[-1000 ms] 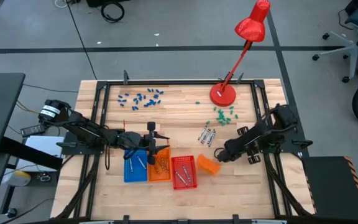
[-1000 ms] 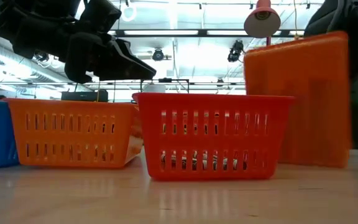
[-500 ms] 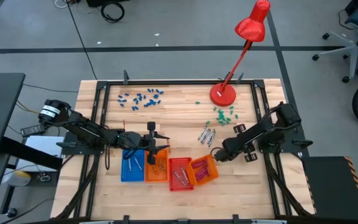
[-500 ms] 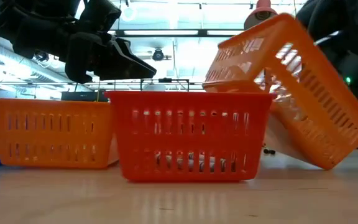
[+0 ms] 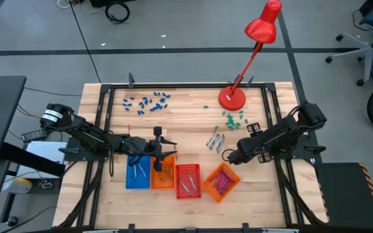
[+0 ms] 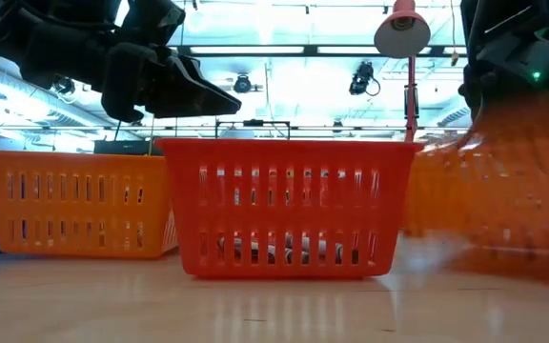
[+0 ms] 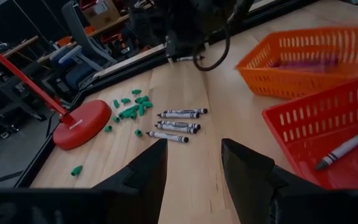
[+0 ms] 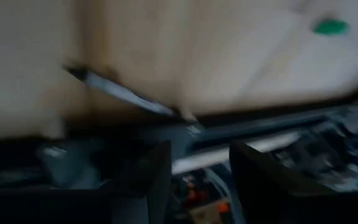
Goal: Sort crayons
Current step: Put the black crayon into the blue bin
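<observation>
Several grey crayons (image 5: 215,140) lie on the bare wood and show again as crayons (image 7: 178,121) in the left wrist view. Magenta crayons lie in a slanted orange basket (image 5: 221,181), grey ones in the red basket (image 5: 188,180). My right gripper (image 5: 228,156) hangs open just beyond the slanted basket's far corner, nothing between its fingers (image 8: 157,180). My left gripper (image 5: 167,154) waits open above a second orange basket (image 5: 163,171) and a blue basket (image 5: 138,173); its fingers (image 7: 148,174) are bare.
A red desk lamp stands on its round base (image 5: 232,98) at the far right. Green stubby bits (image 5: 234,120) lie beside it, blue ones (image 5: 147,101) at the far left. A black rail (image 5: 272,123) runs along the table's right side. Bare wood lies in front of the baskets.
The slanted orange basket, lying on its side a second ago, has tipped over onto its bottom and now stands open side up. It shoved the red basket a little toward the table's left. My right gripper has risen and tipped.
</observation>
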Motion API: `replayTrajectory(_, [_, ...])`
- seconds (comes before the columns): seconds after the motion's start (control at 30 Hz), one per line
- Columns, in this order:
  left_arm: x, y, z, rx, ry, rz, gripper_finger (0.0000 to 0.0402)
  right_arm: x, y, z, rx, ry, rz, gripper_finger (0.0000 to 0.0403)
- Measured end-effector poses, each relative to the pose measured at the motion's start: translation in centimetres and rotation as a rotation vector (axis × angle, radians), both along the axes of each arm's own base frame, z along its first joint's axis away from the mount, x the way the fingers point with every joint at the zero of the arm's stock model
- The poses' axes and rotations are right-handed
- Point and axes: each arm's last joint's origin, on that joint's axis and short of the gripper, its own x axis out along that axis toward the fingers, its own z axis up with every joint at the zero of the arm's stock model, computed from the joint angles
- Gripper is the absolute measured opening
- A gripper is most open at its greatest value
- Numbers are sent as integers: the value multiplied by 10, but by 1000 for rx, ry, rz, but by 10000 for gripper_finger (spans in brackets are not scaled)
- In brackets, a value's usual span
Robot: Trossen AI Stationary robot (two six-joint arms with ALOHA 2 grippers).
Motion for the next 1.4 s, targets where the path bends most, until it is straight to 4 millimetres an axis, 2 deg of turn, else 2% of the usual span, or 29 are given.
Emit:
replayTrajectory(0.1, [0, 0, 0, -1, 0, 0, 164, -4, -4, 6, -48, 14, -23, 165])
replayTrajectory(0.27, [0, 0, 0, -23, -3, 5, 164, 2, -2, 1, 105, -60, -172, 165])
replayTrajectory(0.57, [-1, -3, -1, -23, 3, -8, 164, 2, -6, -20, 133, -138, -107, 165])
replayTrajectory(0.83, [-1, -5, -1, -19, 6, -13, 164, -1, -3, -25, 299, -94, -111, 165])
replayTrajectory(1.1, [-1, -6, -1, -19, 8, -18, 164, -4, -3, -28, 311, -90, -142, 165])
replayTrajectory(1.4, [-2, -6, -1, 2, 15, -22, 164, -6, -3, -29, 220, -117, -181, 165])
